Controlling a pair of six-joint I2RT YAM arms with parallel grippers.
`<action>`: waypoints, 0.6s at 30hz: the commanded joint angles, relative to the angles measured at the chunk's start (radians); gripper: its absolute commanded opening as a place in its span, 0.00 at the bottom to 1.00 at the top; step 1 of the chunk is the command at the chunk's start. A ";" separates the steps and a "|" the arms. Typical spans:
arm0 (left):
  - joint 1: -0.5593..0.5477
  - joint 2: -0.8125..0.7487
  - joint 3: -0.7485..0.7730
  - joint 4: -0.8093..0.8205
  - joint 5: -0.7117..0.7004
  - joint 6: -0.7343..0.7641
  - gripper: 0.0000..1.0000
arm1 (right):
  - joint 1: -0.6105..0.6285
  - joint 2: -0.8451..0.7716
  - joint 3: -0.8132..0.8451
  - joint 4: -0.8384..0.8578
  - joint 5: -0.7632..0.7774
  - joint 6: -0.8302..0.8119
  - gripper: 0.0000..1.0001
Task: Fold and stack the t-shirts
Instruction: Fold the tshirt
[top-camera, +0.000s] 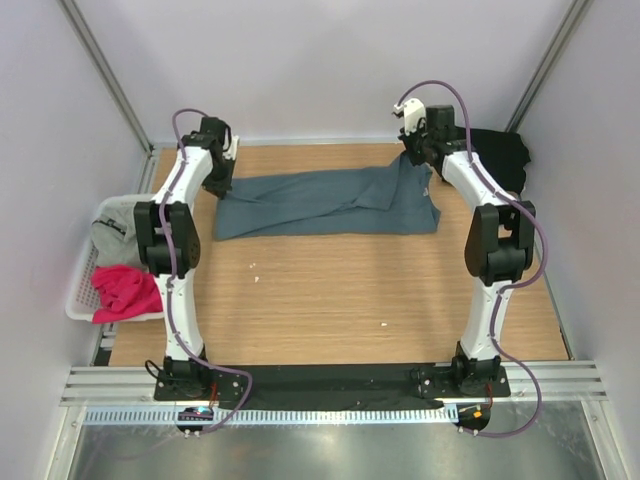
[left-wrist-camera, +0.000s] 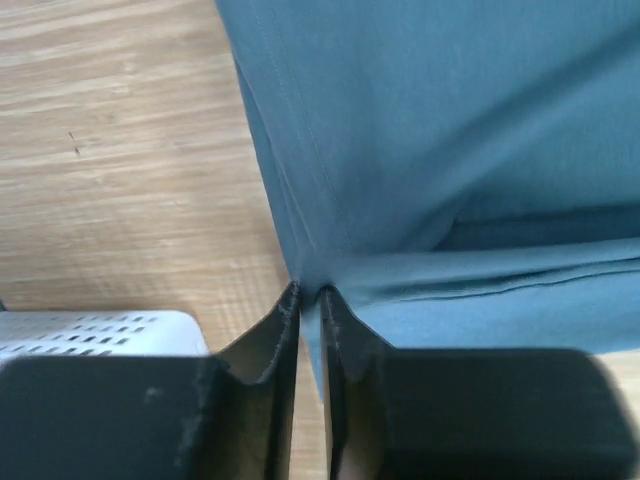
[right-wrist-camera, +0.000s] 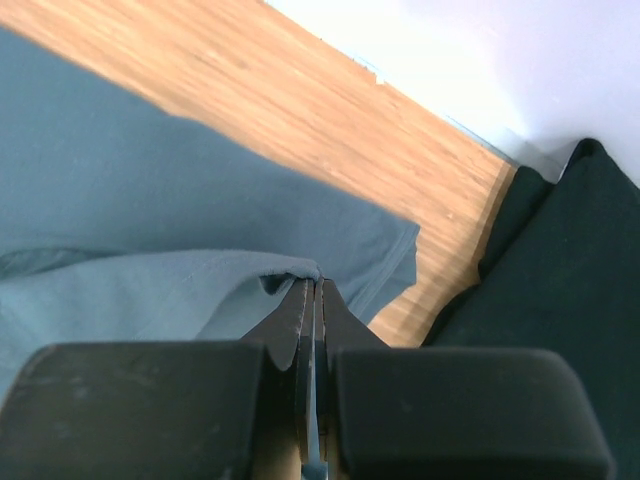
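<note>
- The blue shirt (top-camera: 330, 205) lies spread flat along the far edge of the tabletop (top-camera: 330, 290).
- The right gripper (right-wrist-camera: 312, 285) is clamped on its far right corner, which is lifted a little.
- The left gripper (left-wrist-camera: 308, 295) is at its left end. The jaws are nearly together with the hem at their tips, but I cannot tell whether they pinch it.
- The black shirt (top-camera: 500, 155) is heaped in the far right corner.
- The basket (top-camera: 80, 290) sits off the left edge and holds the grey shirt (top-camera: 112, 235) and the pink shirt (top-camera: 125, 290).
</note>
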 joint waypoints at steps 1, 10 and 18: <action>0.009 0.032 0.072 0.059 -0.046 -0.032 0.16 | -0.002 0.025 0.059 0.054 0.008 0.039 0.01; 0.006 -0.246 -0.215 0.252 0.062 -0.133 0.59 | -0.002 -0.109 -0.118 0.155 0.091 0.114 0.49; -0.049 -0.350 -0.471 0.271 0.161 -0.082 0.58 | -0.004 -0.208 -0.200 0.000 -0.171 0.263 0.53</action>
